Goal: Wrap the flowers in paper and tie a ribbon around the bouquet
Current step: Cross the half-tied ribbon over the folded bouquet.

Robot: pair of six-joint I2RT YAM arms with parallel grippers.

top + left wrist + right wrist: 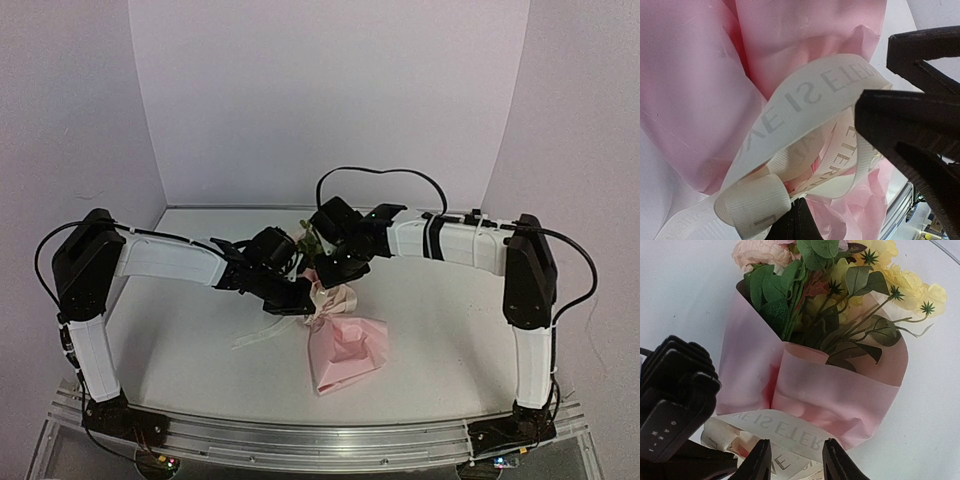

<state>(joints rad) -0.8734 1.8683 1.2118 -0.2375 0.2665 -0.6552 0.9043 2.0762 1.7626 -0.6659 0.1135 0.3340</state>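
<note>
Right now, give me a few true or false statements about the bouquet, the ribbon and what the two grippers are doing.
1. The flowers sit inside pink paper. True.
2. The ribbon is plain red. False: it is cream with printed lettering.
3. The left gripper is shut on the ribbon. True.
4. The bouquet stands upright in a vase. False: it lies on the table.
5. The right gripper has its jaws apart, with the ribbon across the gap. True.
</note>
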